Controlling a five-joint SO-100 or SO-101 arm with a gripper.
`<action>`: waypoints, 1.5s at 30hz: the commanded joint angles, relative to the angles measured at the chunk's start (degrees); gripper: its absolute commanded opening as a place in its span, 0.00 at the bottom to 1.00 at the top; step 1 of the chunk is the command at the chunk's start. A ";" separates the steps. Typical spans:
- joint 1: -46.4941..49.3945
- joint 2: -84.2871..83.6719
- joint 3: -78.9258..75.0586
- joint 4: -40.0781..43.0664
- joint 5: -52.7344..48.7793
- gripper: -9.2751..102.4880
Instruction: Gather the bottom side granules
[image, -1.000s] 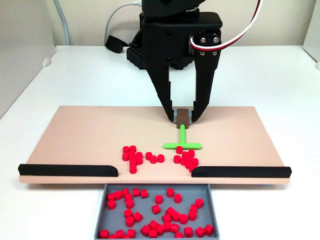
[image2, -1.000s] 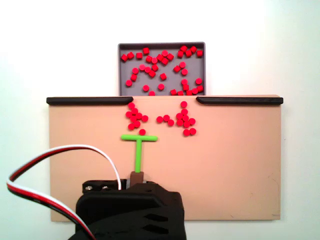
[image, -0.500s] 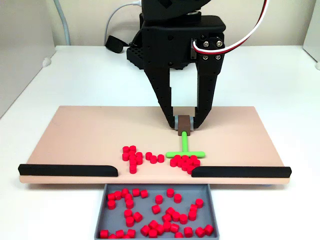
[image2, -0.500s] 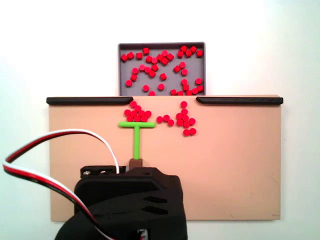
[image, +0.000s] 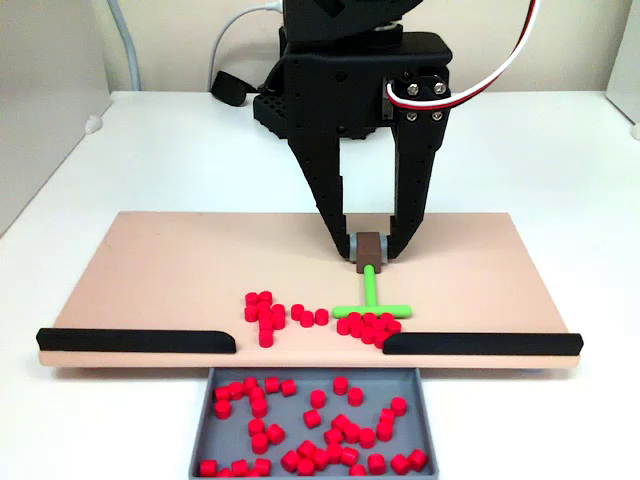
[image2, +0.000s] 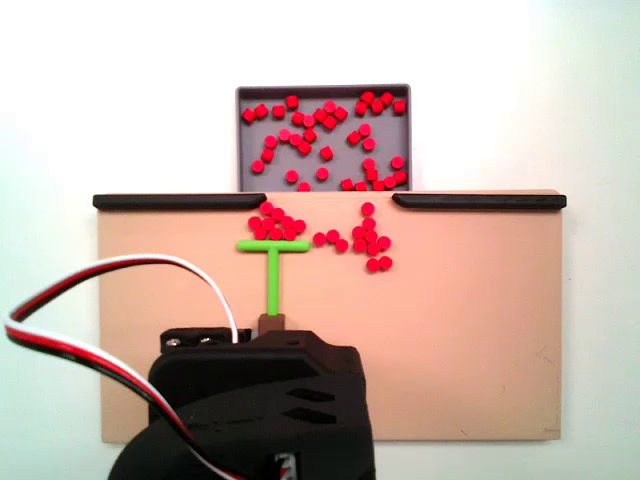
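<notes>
Bright even lighting, soft faint shadows, sharp focus, slightly washed-out whites

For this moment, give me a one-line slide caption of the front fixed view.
Gripper holds the green pusher against a cluster of red granules on the tan board, above the gray tray.

White table (image: 120, 160) – pale wall (image: 180, 45) behind, evenly lit.

Two black strips (image: 136, 341) (granules (image: 368, 327) uncountable)
</notes>
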 joint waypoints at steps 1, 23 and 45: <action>-0.35 0.26 -0.18 0.26 0.53 0.11; -0.09 17.23 -0.18 13.36 1.67 0.10; 4.48 17.84 0.70 16.08 -4.92 0.10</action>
